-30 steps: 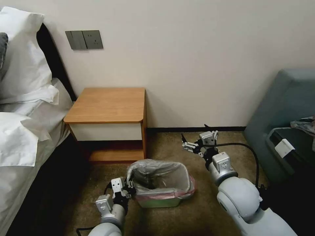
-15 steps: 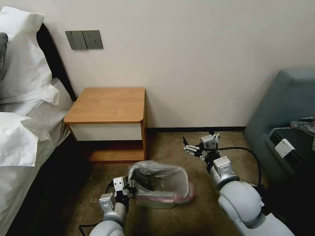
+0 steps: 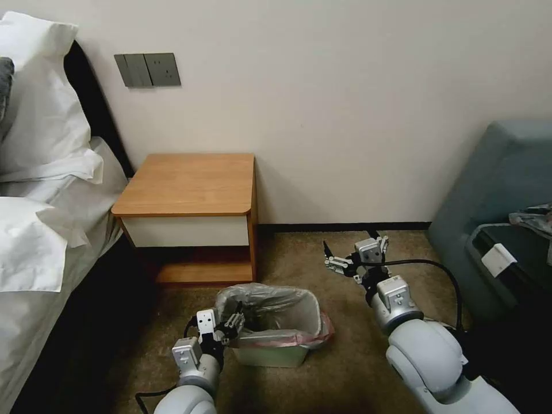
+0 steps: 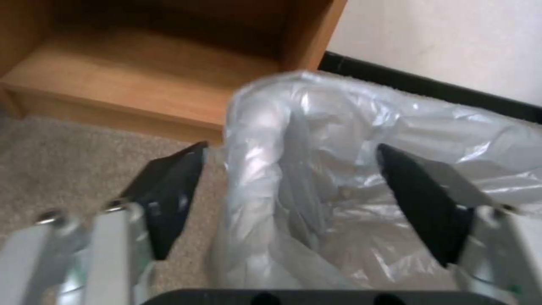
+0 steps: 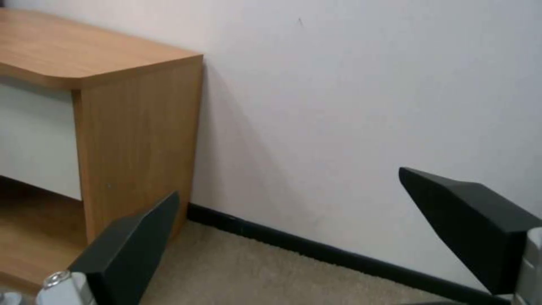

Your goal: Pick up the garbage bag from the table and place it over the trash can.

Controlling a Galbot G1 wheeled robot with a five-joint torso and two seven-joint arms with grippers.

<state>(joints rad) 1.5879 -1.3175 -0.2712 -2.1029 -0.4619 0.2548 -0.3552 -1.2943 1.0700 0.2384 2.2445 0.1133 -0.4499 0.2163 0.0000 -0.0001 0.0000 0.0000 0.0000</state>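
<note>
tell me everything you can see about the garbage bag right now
The garbage bag is thin, crinkly, translucent grey plastic with a pink-red rim. It lines the trash can on the carpet before the table, its rim folded down outside. The left tool, open, straddles its bunched edge on the robot's left.

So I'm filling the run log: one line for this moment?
bag: over bin | left gripper: open, astride bag rim | right gripper: open, idle above carpet | table: bare

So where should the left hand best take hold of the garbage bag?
Probably the raised plastic fold at the near-left corner of the garbage bag, from above. It stands above the trash can, and the open left hand already straddles it.
</note>
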